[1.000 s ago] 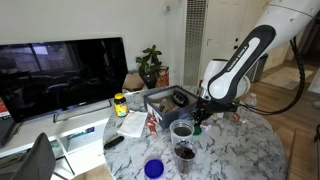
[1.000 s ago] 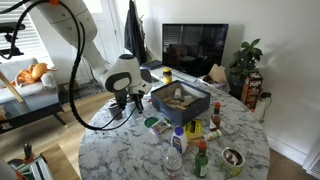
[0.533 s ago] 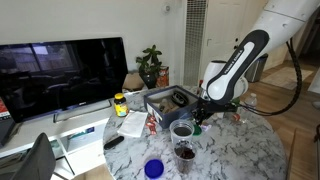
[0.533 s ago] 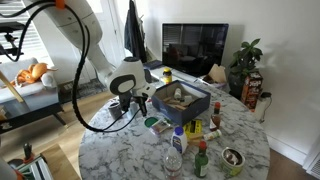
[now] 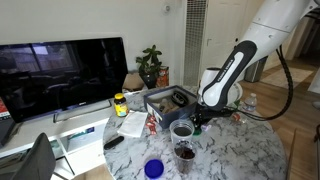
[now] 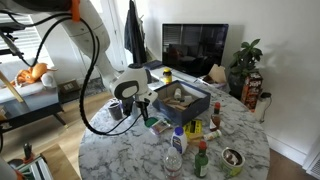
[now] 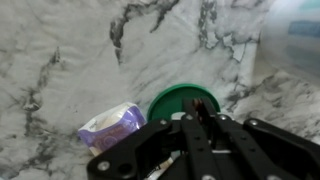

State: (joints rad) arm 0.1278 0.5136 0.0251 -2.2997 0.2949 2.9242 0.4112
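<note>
A round white marble table (image 5: 245, 140) stands in a bright living room. Behind it a dark television (image 5: 60, 75) sits on a low white stand (image 5: 75, 128), with a potted plant (image 5: 150, 64) beside it. Daylight comes through a window (image 6: 30, 30), and the floor (image 6: 292, 160) is wood.

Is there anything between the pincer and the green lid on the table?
Nothing visible. In the wrist view the shut pincer hangs directly over the green lid; the purple packet lies beside the lid, not in between.
</note>
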